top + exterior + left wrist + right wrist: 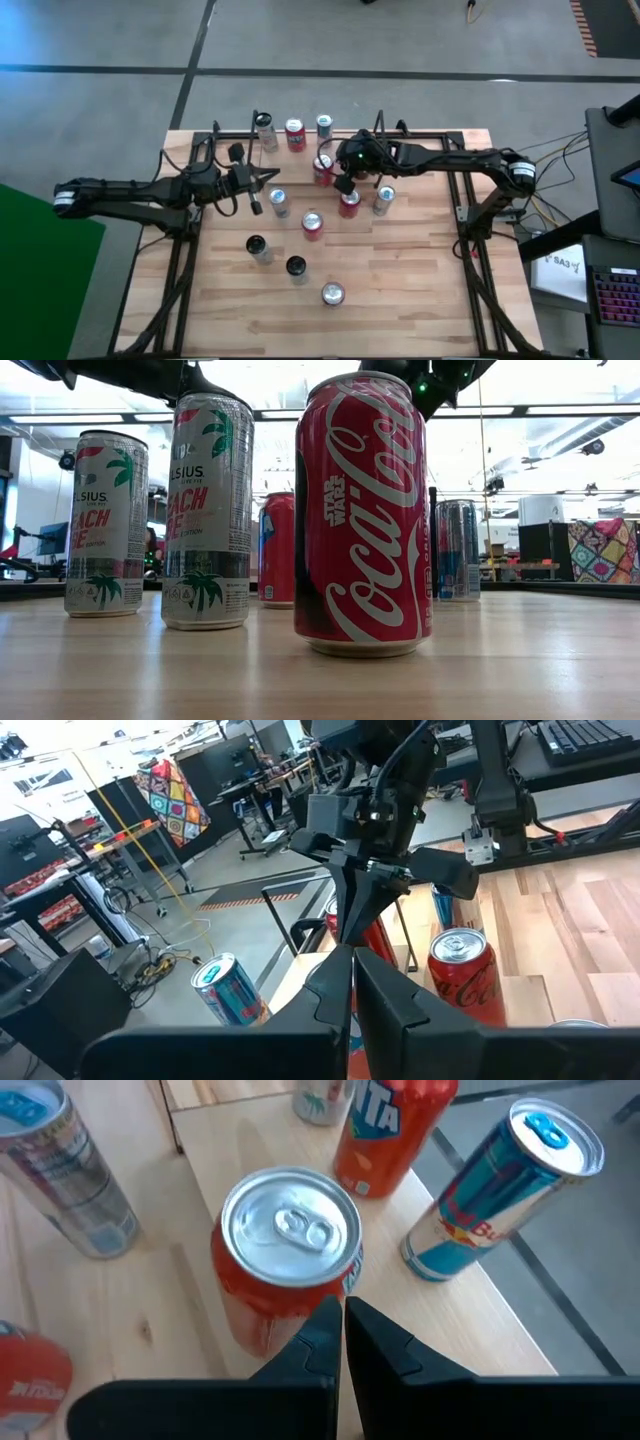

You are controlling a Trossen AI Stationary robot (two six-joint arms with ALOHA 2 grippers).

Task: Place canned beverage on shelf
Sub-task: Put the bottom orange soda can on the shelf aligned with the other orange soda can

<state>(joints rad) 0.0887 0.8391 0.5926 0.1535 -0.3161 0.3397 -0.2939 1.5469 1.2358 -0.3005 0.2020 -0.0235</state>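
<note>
Right gripper [340,1315] pressed together, holding nothing, above a red can [287,1260].
We think four cans now stand on the shelf [350,134]; many wait on the table [400,280].

Red can [288,1255] upright on the shelf's [240,1135] wooden floor (silver top).

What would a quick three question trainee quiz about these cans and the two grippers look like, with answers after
1. True or false: the right gripper is shut, with no can between its fingers.
2. The can right below it is: A) a red can, B) a blue can, C) a black can.
3. Fill in: the left gripper is ____.

Key: 1 true. 2 A. 3 shut; it holds nothing, left of the cans in the high view.
</note>
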